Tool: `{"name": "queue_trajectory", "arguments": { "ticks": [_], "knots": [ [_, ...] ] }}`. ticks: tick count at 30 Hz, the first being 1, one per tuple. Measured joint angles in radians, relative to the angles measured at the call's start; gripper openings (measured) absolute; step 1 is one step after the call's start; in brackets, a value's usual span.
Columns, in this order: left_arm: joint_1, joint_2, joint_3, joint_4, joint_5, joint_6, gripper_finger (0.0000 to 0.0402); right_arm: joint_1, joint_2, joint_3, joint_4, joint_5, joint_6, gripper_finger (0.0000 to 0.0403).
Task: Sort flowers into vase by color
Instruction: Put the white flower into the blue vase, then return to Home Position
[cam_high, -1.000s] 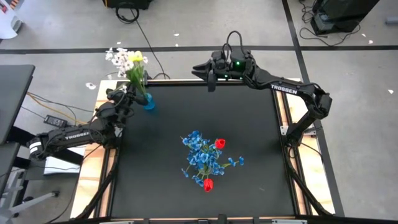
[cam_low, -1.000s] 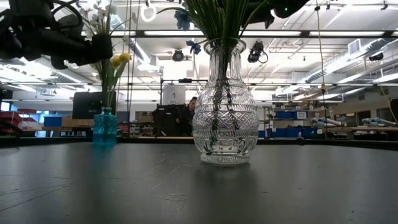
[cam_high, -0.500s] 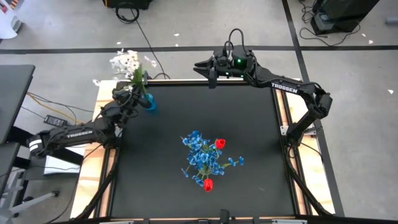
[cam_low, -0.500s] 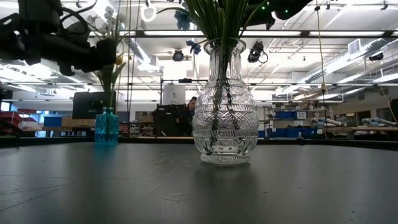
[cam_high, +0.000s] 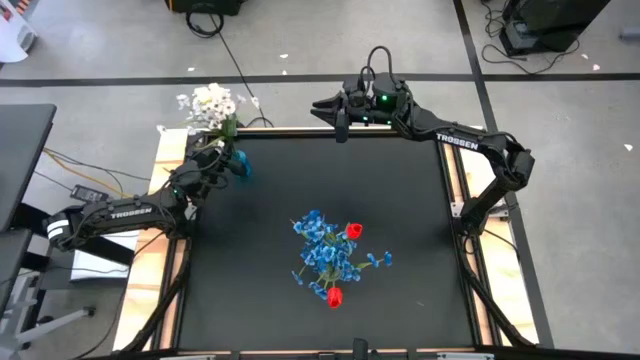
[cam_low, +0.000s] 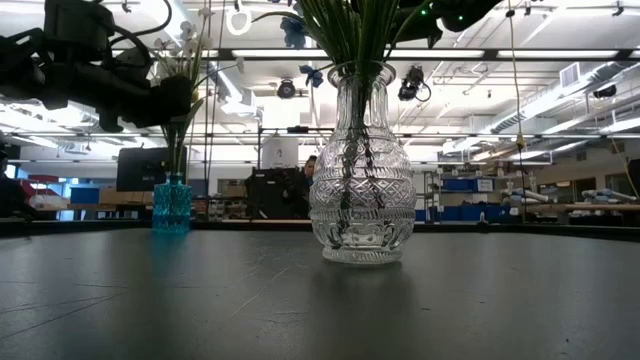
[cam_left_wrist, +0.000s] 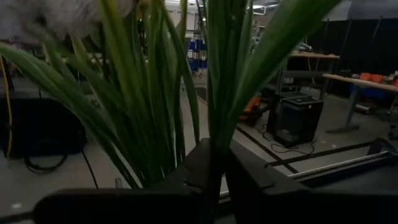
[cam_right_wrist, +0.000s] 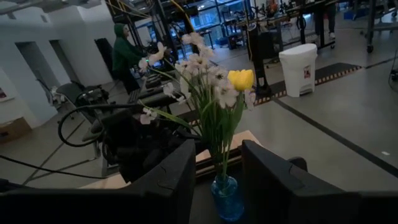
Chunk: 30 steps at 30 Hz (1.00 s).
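Observation:
A small blue vase stands at the table's far left corner with white blossoms and a yellow tulip on green stems in it. My left gripper is at those stems, above the vase's mouth, shut on one. A clear glass vase in the table's middle holds blue flowers and red tulips. My right gripper hangs open over the far edge and points at the blue vase, with nothing between its fingers. My left gripper pinches a green stem between its two fingers, some way above the blue vase. The fingers lie level and across the stem, coming from the table's left side. The stem stands nearly upright among the other stems and leaves; its lower end is hidden by them.
Bare black tabletop lies between the two vases and to the right of the glass one. Wooden table borders run along both sides. Beyond the table a person stands in the room.
My left gripper has sunk a little and gone toward the blue vase with the stem. The blossoms have swung toward the table's far edge, and the yellow tulip has dropped behind the gripper in the low view.

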Motion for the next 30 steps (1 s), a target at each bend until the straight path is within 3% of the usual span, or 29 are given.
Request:
{"name": "queue_trajectory", "arguments": {
  "ticks": [11, 14, 20, 26, 30],
  "knots": [
    [-0.033, -0.001, 0.005, -0.038, 0.001, -0.096, 0.0163, 0.000, 0.000, 0.000, 0.000, -0.030, 0.028, 0.0139],
    [-0.055, -0.003, 0.040, -0.135, -0.023, -0.163, 0.0183, 0.000, 0.000, 0.000, 0.000, -0.048, 0.037, 0.0139],
    [-0.066, -0.003, 0.134, -0.389, -0.032, -0.327, 0.0196, 0.001, 0.000, 0.000, 0.000, -0.080, 0.055, 0.0139],
    [-0.081, -0.003, 0.215, -0.440, -0.034, -0.336, 0.0196, 0.002, 0.000, 0.000, -0.001, -0.108, 0.054, 0.0139],
    [-0.113, -0.003, 0.296, -0.633, -0.034, -0.351, 0.0196, 0.002, 0.000, 0.000, -0.003, -0.123, 0.053, 0.0139]
  ]
}}
